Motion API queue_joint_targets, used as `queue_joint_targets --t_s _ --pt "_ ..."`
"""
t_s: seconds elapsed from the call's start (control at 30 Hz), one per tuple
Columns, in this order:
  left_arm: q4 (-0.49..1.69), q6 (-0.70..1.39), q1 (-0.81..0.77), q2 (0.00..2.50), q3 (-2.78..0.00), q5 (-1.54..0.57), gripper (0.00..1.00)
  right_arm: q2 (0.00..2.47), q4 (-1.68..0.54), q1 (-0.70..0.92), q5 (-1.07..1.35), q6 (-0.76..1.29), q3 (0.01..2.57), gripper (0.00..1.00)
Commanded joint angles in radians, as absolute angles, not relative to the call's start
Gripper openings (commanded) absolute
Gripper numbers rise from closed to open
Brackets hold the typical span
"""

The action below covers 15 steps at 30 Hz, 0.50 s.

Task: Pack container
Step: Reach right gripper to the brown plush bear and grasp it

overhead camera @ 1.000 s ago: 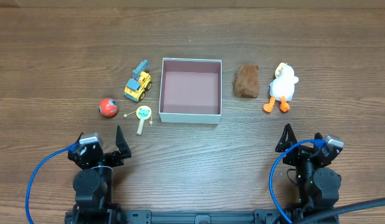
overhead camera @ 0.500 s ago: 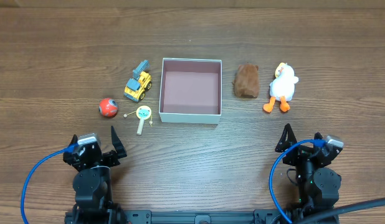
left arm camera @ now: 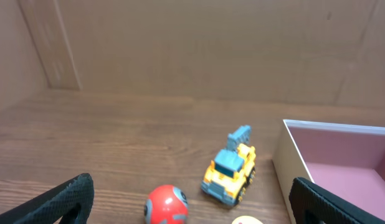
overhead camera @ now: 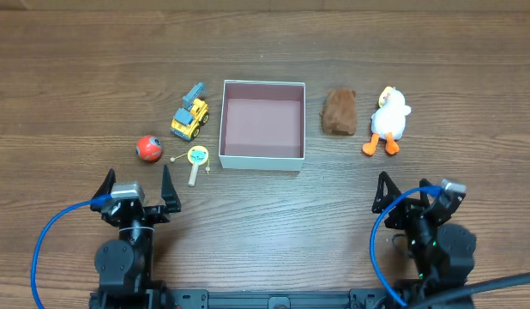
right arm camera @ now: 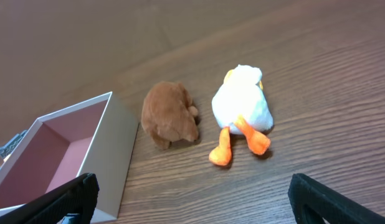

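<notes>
The container (overhead camera: 261,161), a square white box with a pink inside, stands empty at the table's middle. Left of it are a yellow toy truck (overhead camera: 189,114), a red ball (overhead camera: 147,148) and a small yellow rattle (overhead camera: 197,160). Right of it lie a brown plush (overhead camera: 340,111) and a white duck plush (overhead camera: 388,119). My left gripper (overhead camera: 136,178) is open and empty, just in front of the ball and rattle. My right gripper (overhead camera: 411,190) is open and empty, in front of the duck. The left wrist view shows the ball (left arm camera: 166,204), truck (left arm camera: 232,171) and container wall (left arm camera: 286,165).
The right wrist view shows the brown plush (right arm camera: 171,121), the duck (right arm camera: 242,106) and the container's white side wall (right arm camera: 114,162). Blue cables (overhead camera: 42,249) loop beside both arm bases at the table's front edge.
My left gripper has turned a little and now points straight at the toys. My right gripper has turned and shifted slightly left. No toy has moved.
</notes>
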State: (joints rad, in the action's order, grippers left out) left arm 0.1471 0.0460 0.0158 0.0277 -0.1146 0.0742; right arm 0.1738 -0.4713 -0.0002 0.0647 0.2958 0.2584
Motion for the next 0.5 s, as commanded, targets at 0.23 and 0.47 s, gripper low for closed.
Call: queue_joint_targets --t_s 0.23,0.47 --pt "0.231 0.059 0.026 0.548 -0.529 0.001 1.0 0.834 -0.719 -0.006 0.073 0.307 0.86 1.0" --pt "0.437 0.021 0.026 1.076 -0.944 -0.108 1.0 1.188 -0.879 -0.006 0.073 0.276 1.224 1.0"
